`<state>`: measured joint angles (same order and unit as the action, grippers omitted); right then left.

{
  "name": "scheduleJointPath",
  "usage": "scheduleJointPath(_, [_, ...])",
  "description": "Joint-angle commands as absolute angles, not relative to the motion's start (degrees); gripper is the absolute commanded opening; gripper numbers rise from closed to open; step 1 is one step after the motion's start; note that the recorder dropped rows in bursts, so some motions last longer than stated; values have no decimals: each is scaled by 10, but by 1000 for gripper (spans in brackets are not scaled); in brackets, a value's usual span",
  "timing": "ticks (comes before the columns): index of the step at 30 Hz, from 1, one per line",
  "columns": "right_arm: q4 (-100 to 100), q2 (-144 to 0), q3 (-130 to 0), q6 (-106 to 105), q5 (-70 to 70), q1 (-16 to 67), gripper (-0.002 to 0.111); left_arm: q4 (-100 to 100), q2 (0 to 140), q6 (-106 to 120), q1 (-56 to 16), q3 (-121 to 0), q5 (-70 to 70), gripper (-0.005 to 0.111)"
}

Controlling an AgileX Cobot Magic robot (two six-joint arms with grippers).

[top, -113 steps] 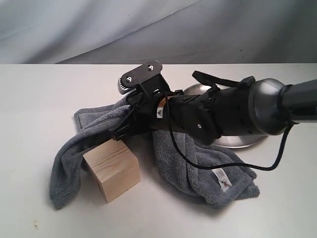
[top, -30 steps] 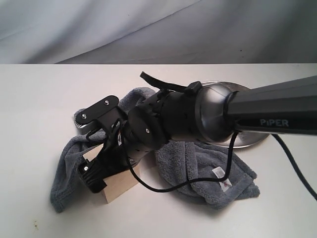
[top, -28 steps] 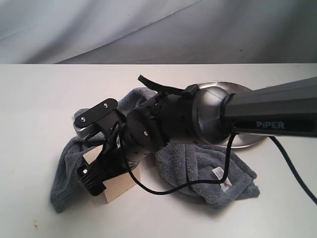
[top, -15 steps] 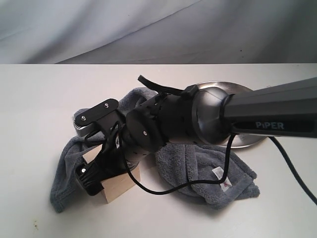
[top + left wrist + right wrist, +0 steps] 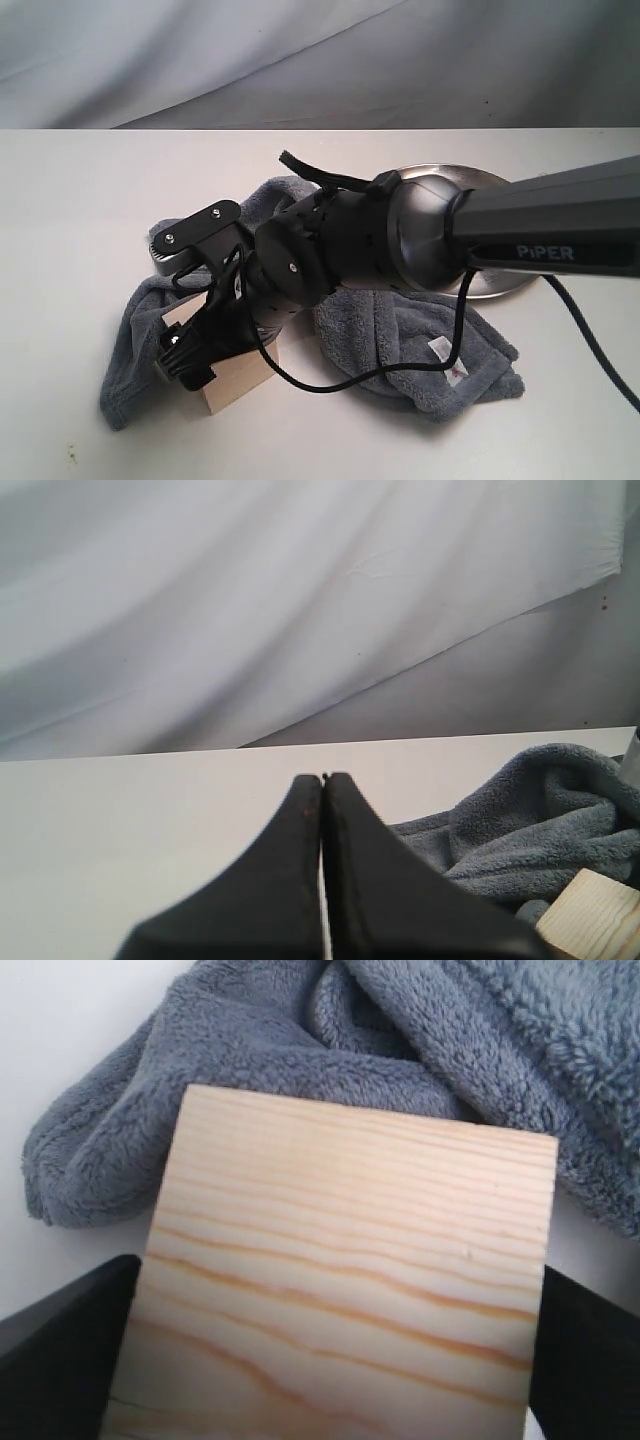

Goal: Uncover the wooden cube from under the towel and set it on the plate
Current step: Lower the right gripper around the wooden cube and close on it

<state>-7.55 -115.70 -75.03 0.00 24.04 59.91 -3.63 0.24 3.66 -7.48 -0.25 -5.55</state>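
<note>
The wooden cube [image 5: 240, 378] stands on the table at the towel's left edge, uncovered; its grain fills the right wrist view [image 5: 340, 1280]. My right gripper [image 5: 200, 340] reaches across to it and is closing on it, a black finger [image 5: 70, 1345] at each side. The blue-grey towel [image 5: 420, 345] lies bunched behind and to the right of the cube. The silver plate [image 5: 495, 283] sits behind the arm, mostly hidden. My left gripper [image 5: 323, 778] is shut on nothing, well above the table to the left of the towel [image 5: 540, 810] and cube [image 5: 600, 920].
The right arm's black body and cable [image 5: 400, 370] cover the middle of the scene. The towel's white label [image 5: 447, 358] faces up at front right. Bare white table [image 5: 80, 200] spreads left and in front; a grey cloth backdrop hangs behind.
The right gripper swung from the towel's middle down to the cube at the left and is closing around it. Over the last second it barely moved. The cube stays in place.
</note>
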Motion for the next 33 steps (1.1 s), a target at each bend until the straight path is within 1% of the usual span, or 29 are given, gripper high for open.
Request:
scheduleJointPath(1, [-82,-1156,-754,5,248,600,77,-38,0,35,-74,0,-49,0])
scheduleJointPath(8, [-80,-1154,-754,5,249,600,61,-38,0,35,-74,0,-49,0])
scheduleJointPath(11, [-80,-1151,-754,5,254,600,56,-38,0,35,-74,0,-49,0])
scheduleJointPath(15, [-80,-1144,-754,5,262,600,56,-38,0,35,-74,0,-49,0])
scheduleJointPath(22, [-79,-1141,-754,5,281,600,51,-38,0,35,-74,0,-49,0])
scheduleJointPath(33, [-67,-1090,-754,3,296,600,51,-38,0,35,-74,0,-49,0])
